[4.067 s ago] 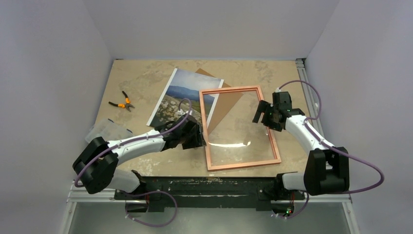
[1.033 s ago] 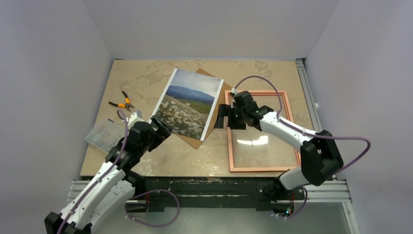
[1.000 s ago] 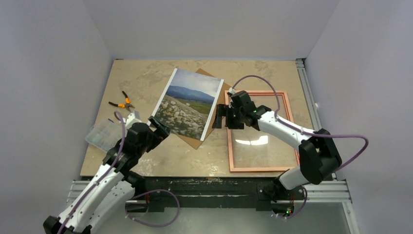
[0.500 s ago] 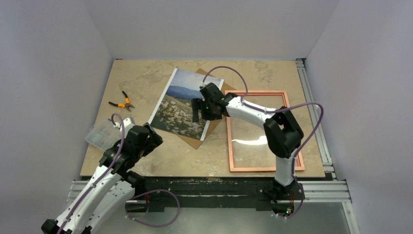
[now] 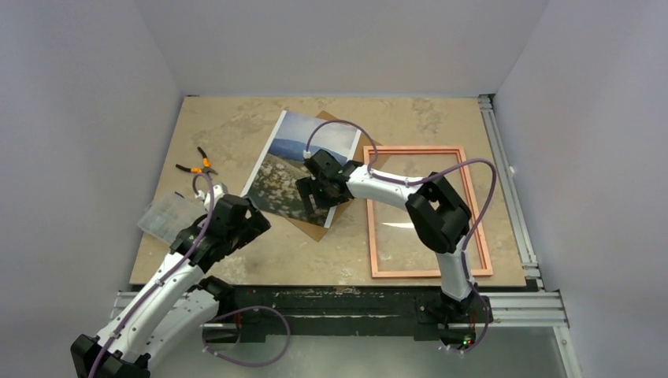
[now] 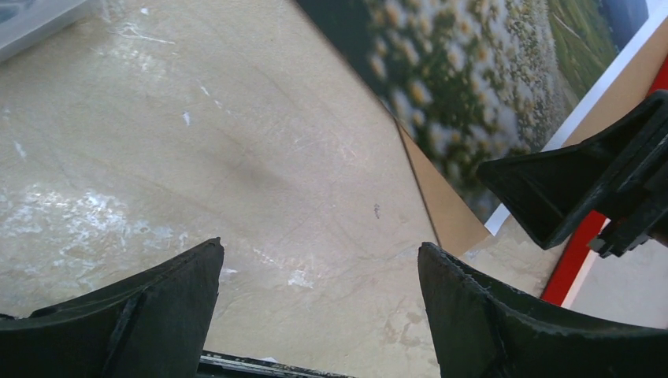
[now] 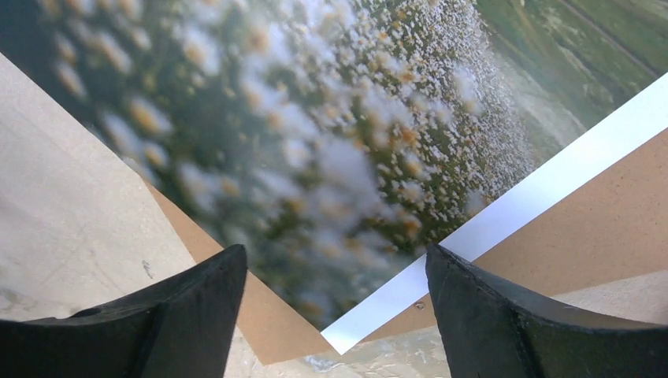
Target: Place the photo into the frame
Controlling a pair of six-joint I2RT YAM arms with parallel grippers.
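Across the worktop (image 5: 236,126), found the frame (image 5: 432,273) lying flat on the right half, reddish rails around a clear pane, nothing inside. Found the photo (image 5: 280,177) left of it, picture side up, resting askew on a brown backing board (image 5: 313,228), its far right corner near the frame's far left corner. Saw the right end effector (image 5: 313,197) hovering over the photo's near corner, jaws spread wide with nothing between them; confirmed from its wrist view, white border and board edge showing in the gap. Saw the left end effector (image 5: 250,222) low over bare worktop, just short of the photo's near left edge, likewise spread and empty. Noted a clear plastic box (image 5: 165,214) and orange-handled pliers (image 5: 198,164) off to the left, apart from all this.

Judged the step in hand to be the reach for the photo, with no grip made yet. Would call next for a descent onto that near corner, one jaw slipped under the paper alone and not the board, then a gentle close and a carry rightward, edges squared to the frame before lowering.
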